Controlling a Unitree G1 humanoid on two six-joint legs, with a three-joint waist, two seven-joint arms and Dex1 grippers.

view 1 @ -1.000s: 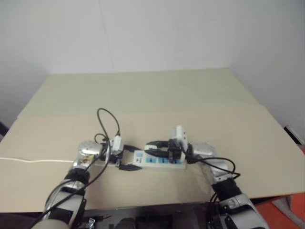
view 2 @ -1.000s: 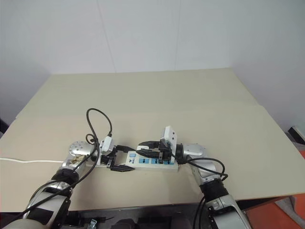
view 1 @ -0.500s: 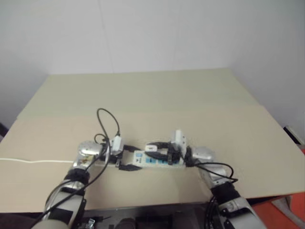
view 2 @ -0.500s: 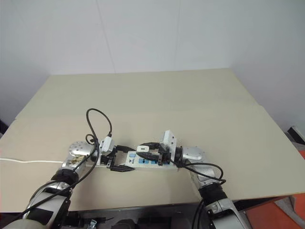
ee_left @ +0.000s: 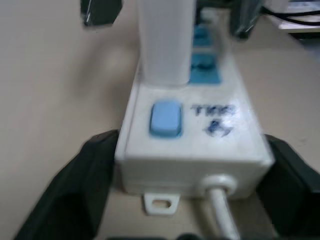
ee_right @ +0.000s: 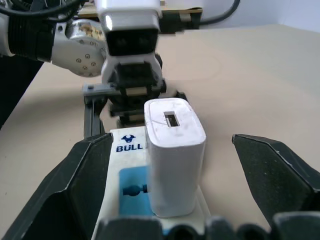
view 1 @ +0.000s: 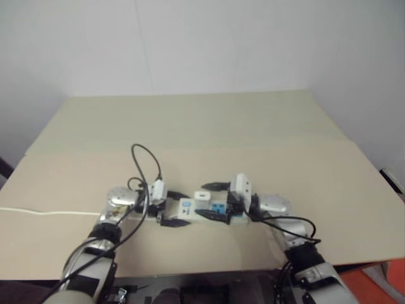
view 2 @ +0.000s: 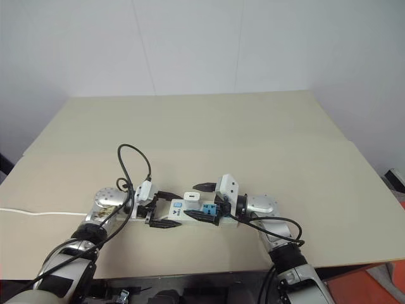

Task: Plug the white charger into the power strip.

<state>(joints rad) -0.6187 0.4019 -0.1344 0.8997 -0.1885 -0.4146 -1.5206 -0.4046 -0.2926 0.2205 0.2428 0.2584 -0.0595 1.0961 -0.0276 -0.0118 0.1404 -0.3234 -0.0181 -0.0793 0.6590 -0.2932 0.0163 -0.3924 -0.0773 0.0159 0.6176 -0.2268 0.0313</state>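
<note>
The power strip (view 1: 190, 211) lies on the tan table near its front edge, blue socket faces up. The white charger (view 1: 201, 196) stands upright in the socket nearest the strip's switch end; it also shows as the charger (ee_right: 172, 155) and the charger (ee_left: 165, 40). My right gripper (view 1: 214, 201) is open, one finger on each side of the charger with gaps between. My left gripper (view 1: 173, 209) is open around the strip's switch end (ee_left: 165, 119), its fingers (ee_left: 75, 190) flanking that end.
The strip's thin white cord (view 1: 38, 213) runs left to the table's edge. Black cables loop above my left wrist (view 1: 144, 161) and beside my right wrist (view 1: 297, 225). The table (view 1: 202, 126) stretches back to a white wall.
My right gripper's fingers have spread apart and let go of the charger, which now stands alone in the strip. The left gripper's fingers have also opened. Neither hand has shifted.
</note>
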